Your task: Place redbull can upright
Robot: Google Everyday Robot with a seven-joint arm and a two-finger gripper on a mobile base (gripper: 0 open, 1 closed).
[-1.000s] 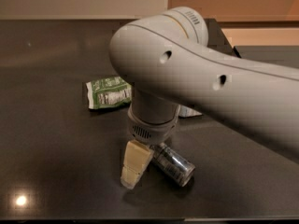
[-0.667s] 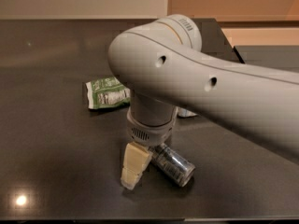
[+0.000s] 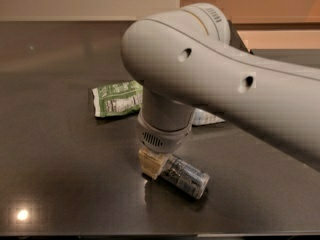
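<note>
The redbull can (image 3: 186, 177) lies on its side on the dark table (image 3: 60, 174), near the front edge, its shiny end pointing to the lower right. My gripper (image 3: 154, 165) hangs from the big white arm (image 3: 210, 79) and sits low over the table, right at the can's upper-left end and touching or nearly touching it. The gripper is still closing, so it has no hold on the can yet.
A green snack bag (image 3: 117, 98) lies flat to the left behind the gripper. A clear plastic bottle with a pale label (image 3: 207, 117) lies behind the arm, mostly hidden. The table's front edge runs along the bottom of the view.
My gripper has partly closed at the can's left end. The can, bag and bottle lie where they were.
</note>
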